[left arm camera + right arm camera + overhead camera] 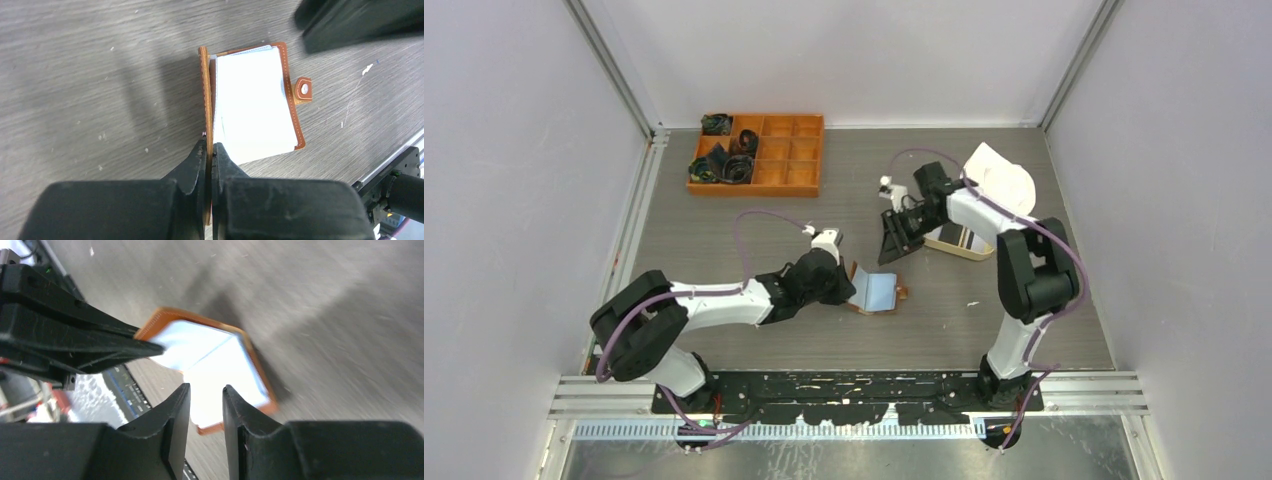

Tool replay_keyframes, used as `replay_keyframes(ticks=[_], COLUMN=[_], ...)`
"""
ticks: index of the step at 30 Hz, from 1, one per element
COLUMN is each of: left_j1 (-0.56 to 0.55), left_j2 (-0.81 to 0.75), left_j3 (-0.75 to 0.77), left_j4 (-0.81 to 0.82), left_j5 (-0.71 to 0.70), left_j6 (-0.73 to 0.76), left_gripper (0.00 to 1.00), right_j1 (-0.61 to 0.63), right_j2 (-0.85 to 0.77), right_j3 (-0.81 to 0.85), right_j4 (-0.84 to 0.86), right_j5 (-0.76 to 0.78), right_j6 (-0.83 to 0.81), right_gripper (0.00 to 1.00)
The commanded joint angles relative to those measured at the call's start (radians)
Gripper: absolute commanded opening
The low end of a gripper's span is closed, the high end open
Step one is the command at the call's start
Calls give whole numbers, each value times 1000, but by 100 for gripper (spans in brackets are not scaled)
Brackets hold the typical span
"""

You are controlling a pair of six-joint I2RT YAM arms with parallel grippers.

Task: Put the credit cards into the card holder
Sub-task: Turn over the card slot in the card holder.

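Note:
The brown card holder (876, 291) lies unfolded in the middle of the table, its pale inner face up (252, 100). One flap (205, 90) stands upright, and my left gripper (210, 147) is shut on that flap's edge. The snap tab with its light stud (303, 90) sticks out on the far side. My right gripper (206, 390) hovers just above the card holder (215, 352), slightly open with nothing between its fingers. In the overhead view it (892, 246) is just behind the holder. White and dark credit cards (957, 237) lie in the tan tray.
The tan tray (969, 252) sits under my right forearm, with a white object (1001, 176) behind it. An orange compartment box (759, 153) holding dark items stands at the back left. My left gripper (75, 347) fills the left of the right wrist view.

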State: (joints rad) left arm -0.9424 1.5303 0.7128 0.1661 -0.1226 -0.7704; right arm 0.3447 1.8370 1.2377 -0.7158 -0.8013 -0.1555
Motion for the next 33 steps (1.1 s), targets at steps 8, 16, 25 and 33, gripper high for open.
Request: replay_keyframes(ticks=[8, 16, 25, 33], left_j1=[-9, -23, -31, -32], left_j2=[-148, -125, -111, -110], left_j3=[-144, -141, -131, -128], left_j4=[131, 146, 151, 154], left_j5=[-152, -144, -144, -143], left_j6=[-178, -192, -194, -196], left_gripper=[0, 0, 0, 0], right_j1=[-308, -315, -331, -370], right_j2=[-261, -207, -86, -47], right_j3=[-87, -91, -46, -32], right_j4=[183, 270, 264, 236], right_j5=[416, 789, 925, 933], right_j6=[86, 248, 357, 350], right_gripper=[47, 56, 65, 67])
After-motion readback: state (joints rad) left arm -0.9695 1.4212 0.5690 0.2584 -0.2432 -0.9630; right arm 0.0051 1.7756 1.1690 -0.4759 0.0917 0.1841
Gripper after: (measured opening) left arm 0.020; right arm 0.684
